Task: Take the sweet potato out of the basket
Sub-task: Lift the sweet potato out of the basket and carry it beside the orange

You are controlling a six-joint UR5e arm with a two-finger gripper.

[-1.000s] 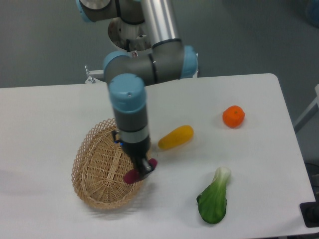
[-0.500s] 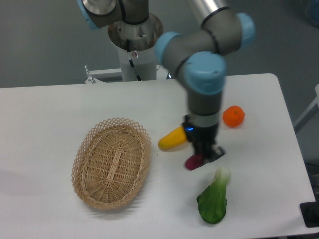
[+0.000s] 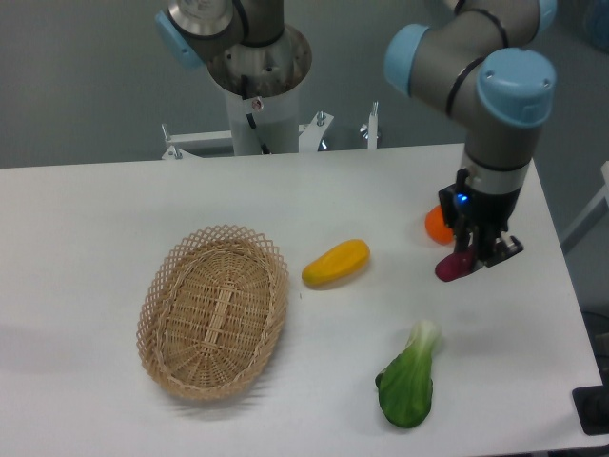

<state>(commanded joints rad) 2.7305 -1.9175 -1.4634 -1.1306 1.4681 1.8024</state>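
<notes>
The reddish-purple sweet potato [image 3: 450,267] hangs in my gripper [image 3: 481,255], which is shut on it above the right side of the table. Only its left end shows below the fingers. The oval wicker basket [image 3: 214,309] sits far to the left with nothing inside it. My arm comes down from the upper right, and its wrist covers part of the round orange fruit [image 3: 436,225] just behind the gripper.
A yellow-orange oblong vegetable [image 3: 336,263] lies between the basket and my gripper. A green bok choy [image 3: 409,379] lies near the front edge, below and left of the gripper. The table's right edge [image 3: 557,257] is close to my gripper.
My gripper has carried the sweet potato out of the basket and rightward across the table, past the yellow vegetable, to a spot beside the orange fruit.
</notes>
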